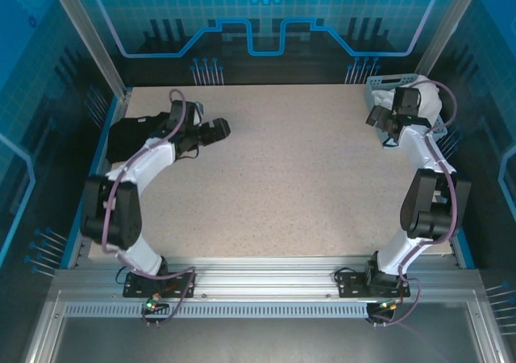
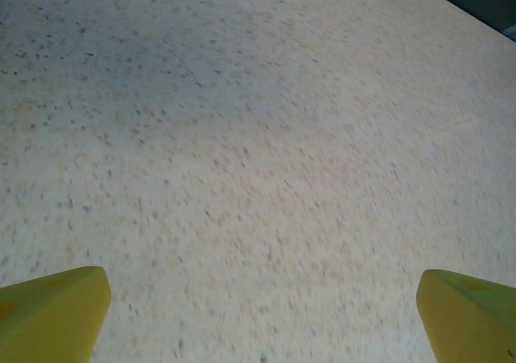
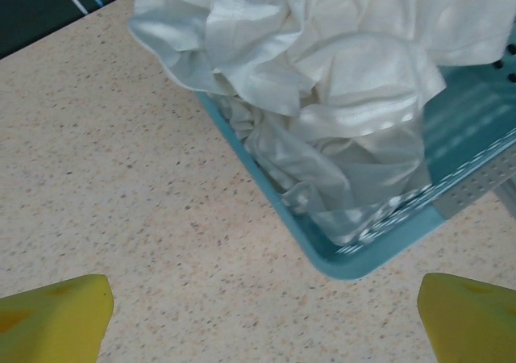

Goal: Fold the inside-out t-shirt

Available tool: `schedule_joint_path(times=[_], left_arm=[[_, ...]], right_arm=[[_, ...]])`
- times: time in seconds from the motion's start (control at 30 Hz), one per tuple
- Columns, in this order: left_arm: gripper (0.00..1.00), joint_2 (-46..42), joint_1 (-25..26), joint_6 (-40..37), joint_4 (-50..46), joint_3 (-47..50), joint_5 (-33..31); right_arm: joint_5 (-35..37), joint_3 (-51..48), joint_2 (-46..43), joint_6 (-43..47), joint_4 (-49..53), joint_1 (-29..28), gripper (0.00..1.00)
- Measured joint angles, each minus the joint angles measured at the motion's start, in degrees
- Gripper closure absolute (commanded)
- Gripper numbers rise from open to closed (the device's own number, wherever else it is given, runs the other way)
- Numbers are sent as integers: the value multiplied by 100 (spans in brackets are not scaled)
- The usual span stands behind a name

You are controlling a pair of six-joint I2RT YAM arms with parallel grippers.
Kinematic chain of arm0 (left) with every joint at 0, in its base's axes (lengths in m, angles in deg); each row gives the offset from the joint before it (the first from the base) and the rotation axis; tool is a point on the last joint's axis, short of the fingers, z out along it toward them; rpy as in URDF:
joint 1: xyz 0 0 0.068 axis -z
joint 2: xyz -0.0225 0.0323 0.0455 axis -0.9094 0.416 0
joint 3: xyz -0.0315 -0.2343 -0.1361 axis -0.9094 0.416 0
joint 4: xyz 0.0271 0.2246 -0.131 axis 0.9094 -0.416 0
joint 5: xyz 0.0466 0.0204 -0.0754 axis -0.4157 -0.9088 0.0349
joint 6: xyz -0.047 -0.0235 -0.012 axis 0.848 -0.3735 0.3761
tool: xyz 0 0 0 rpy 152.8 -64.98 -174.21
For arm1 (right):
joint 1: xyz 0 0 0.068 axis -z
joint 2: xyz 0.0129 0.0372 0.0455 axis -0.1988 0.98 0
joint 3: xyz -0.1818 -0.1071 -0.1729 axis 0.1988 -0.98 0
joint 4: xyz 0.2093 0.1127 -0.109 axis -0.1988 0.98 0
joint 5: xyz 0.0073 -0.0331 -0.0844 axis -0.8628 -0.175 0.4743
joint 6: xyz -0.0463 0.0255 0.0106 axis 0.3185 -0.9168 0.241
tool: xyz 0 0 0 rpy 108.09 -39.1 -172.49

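Fetching step pending: the white t-shirt [image 3: 322, 73] lies crumpled in the teal basket [image 3: 355, 266], upper right of the top view, with the right gripper [image 3: 266, 323] spread wide just short of it and the left gripper [image 2: 262, 319] equally wide over the table [image 2: 242, 137], so the next move likely calls for reaching in and pinching cloth.

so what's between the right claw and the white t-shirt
Bare tabletop, then the rim of the teal basket holding the t-shirt, in the right wrist view.

Left end effector [image 2: 262, 308] and right end effector [image 3: 264, 308] gape wide (both tilted downward)
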Motion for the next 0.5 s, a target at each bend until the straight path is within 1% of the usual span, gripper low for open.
schedule_joint_path(times=[0.13,0.3,0.4,0.5], left_arm=[[3,1191,-509,208,-103,-857,323],[5,2249,-944,380,-376,-1617,702],[6,2535,-1088,457,-450,-1768,870],[6,2559,-1222,496,-507,-1895,1023]], right_arm=[[-387,68,22,-116,9,-13,2],[-739,195,227,-271,-9,-13,2],[-839,334,450,-306,-7,-13,2],[-826,544,686,-302,44,-11,3]])
